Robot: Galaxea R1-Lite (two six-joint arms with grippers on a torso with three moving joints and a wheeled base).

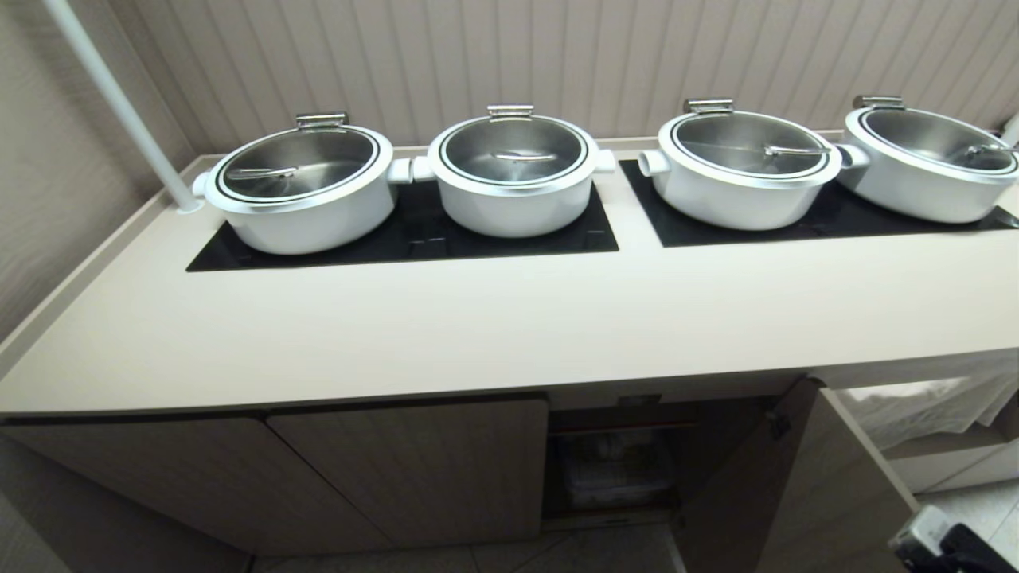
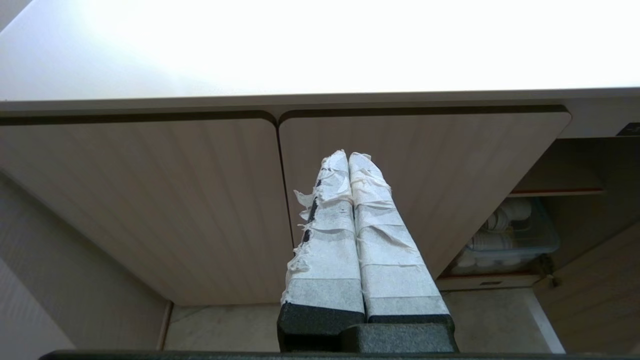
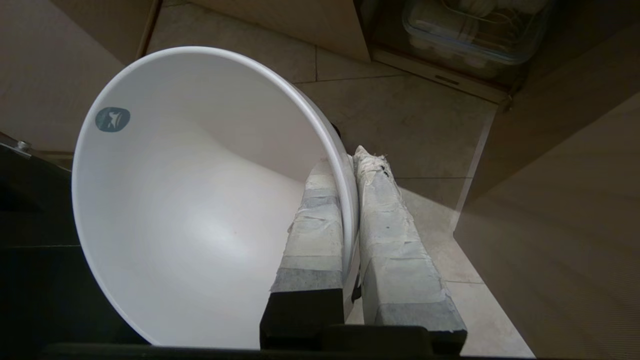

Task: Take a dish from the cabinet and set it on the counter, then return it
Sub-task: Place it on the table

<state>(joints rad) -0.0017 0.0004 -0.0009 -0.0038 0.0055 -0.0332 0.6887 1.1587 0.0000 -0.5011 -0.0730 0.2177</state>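
Note:
In the right wrist view the dish (image 3: 190, 215), a plain white bowl with a small grey-blue mark inside, hangs over the tiled floor. My right gripper (image 3: 348, 160) is shut on its rim, one taped finger inside the bowl and one outside. The cabinet (image 1: 414, 469) sits under the counter (image 1: 493, 318); its right door (image 1: 804, 493) stands open on a dark compartment (image 1: 613, 469). My left gripper (image 2: 349, 156) is shut and empty, pointing at the closed cabinet doors (image 2: 150, 200). The head view shows only a bit of my right arm (image 1: 939, 545), at the lower right corner, and not the dish.
Several large white pots with glass lids (image 1: 302, 187) stand on black cooktop panels (image 1: 398, 239) along the back of the counter. A clear plastic bin of white cups (image 3: 470, 30) sits on the cabinet's shelf. A white pole (image 1: 119, 103) rises at the counter's left; a white cloth (image 1: 931, 406) drapes a lower shelf at the right.

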